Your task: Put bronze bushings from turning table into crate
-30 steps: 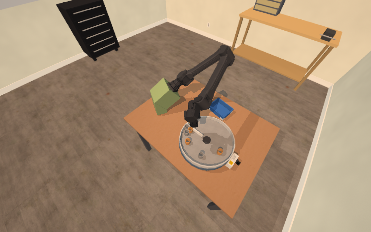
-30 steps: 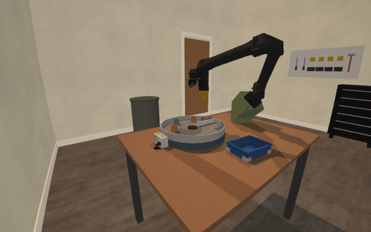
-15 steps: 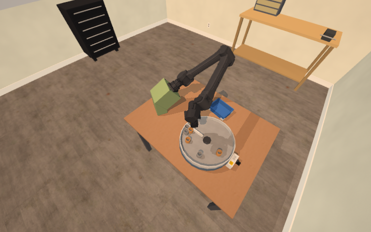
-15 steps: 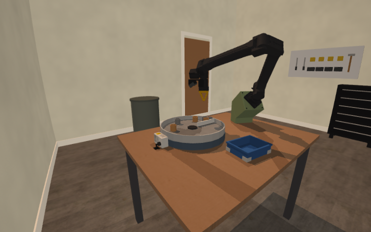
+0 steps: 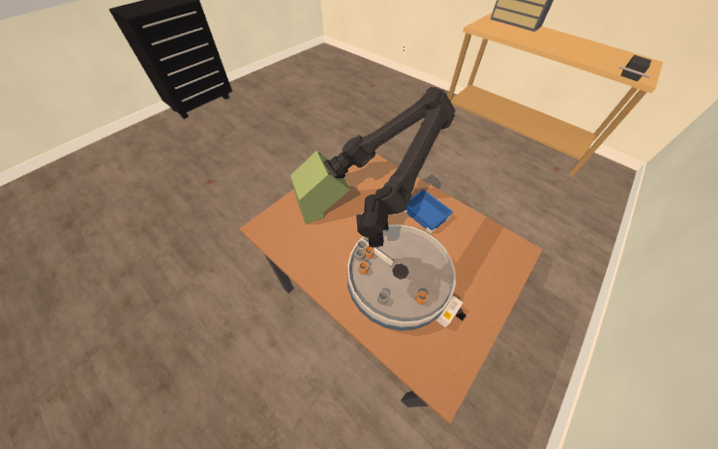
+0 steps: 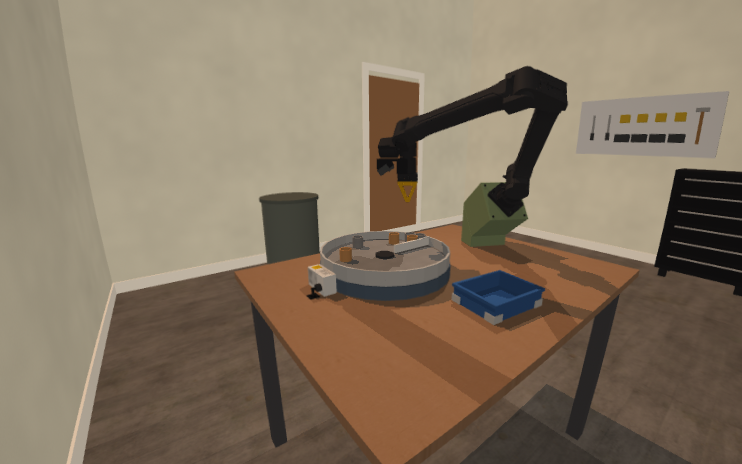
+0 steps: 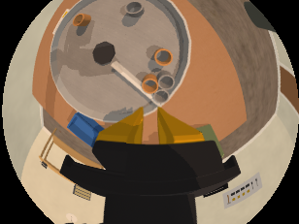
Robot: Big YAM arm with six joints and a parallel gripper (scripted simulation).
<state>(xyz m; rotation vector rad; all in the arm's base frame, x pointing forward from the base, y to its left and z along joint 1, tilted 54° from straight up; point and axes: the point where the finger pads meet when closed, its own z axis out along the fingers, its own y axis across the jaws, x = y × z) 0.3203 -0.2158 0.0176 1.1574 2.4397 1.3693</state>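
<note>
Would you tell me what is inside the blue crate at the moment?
The blue crate shows only its bare blue floor, with no bushing visible. In the exterior view, its near walls hide part of that floor.
</note>
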